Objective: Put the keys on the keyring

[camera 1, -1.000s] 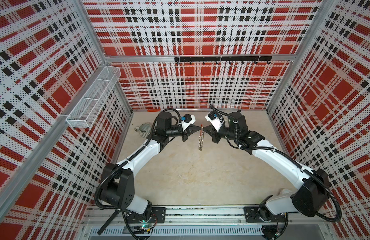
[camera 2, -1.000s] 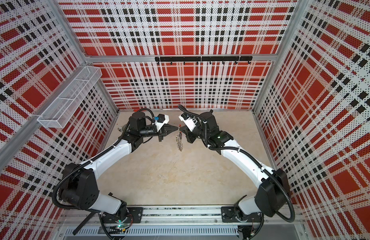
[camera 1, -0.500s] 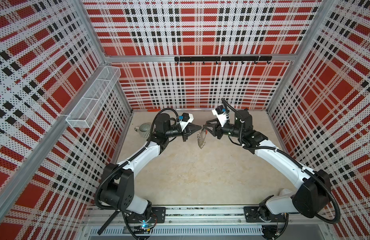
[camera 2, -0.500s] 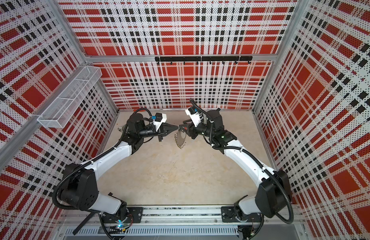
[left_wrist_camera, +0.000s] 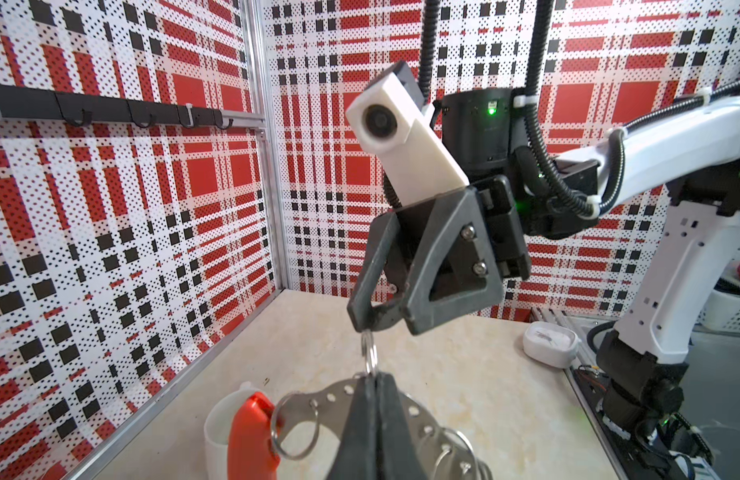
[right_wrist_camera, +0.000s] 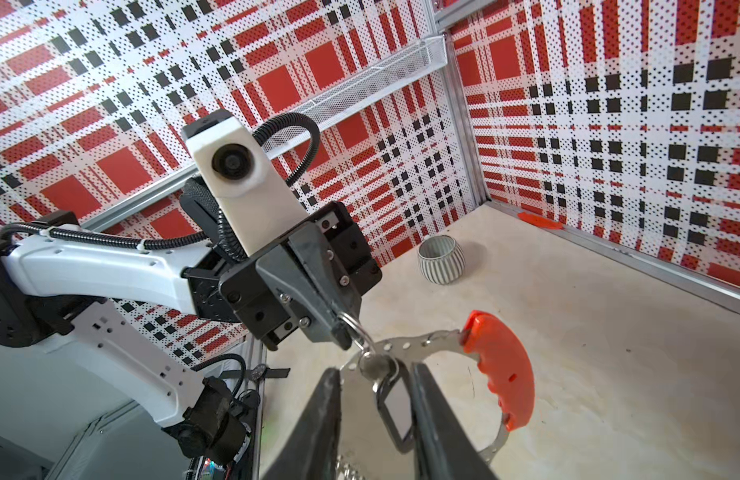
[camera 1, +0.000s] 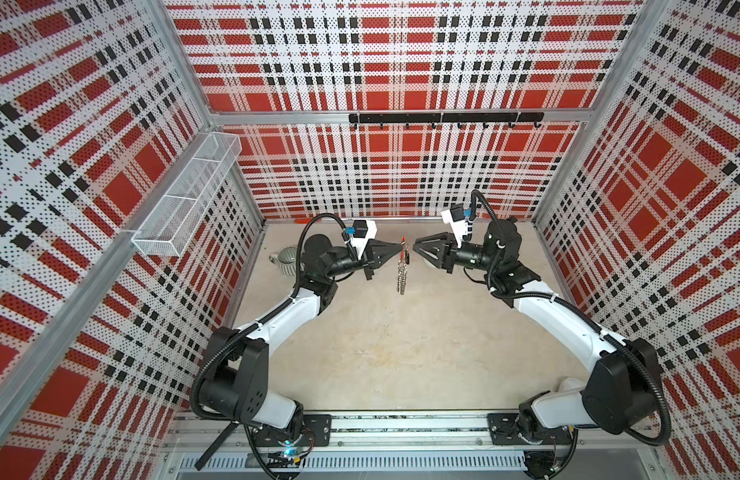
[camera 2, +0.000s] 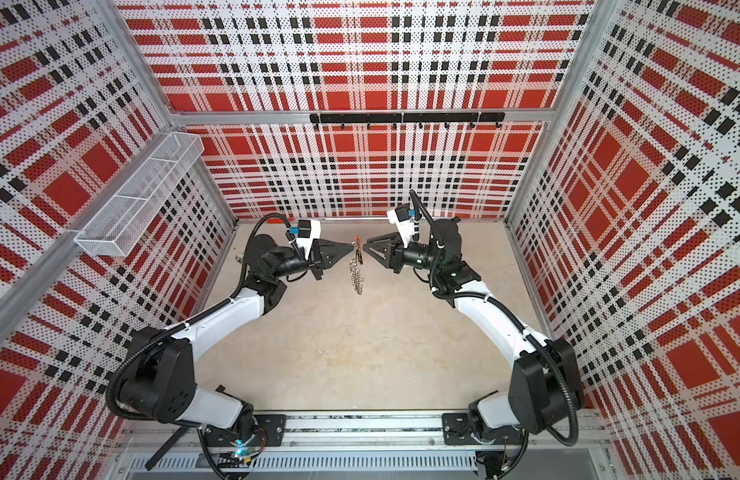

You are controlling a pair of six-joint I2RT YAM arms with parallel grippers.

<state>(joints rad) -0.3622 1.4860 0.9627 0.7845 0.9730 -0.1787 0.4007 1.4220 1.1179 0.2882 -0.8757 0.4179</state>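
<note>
Key tag: a small black rectangular frame with a pale label window, hung from a silvery ring. It is seen just below the keyring edge; whether it is threaded through the hoop cannot be told. The keyring is shown as a flat grey perforated hoop with a red-orange curved section, fringed with small silver wire rings. In both top views it is suspended edge-on above the rear of the worktop, between the two grippers. The left gripper is clamped on a wire ring at the keyring edge, so the hoop is carried by it. The right gripper is held narrowly parted, the key tag hanging just beyond its fingertips; no grip is shown. A ribbed grey-white cup stands on the worktop near the left wall, its contents hidden. A white mesh basket is mounted on the left wall.
</note>
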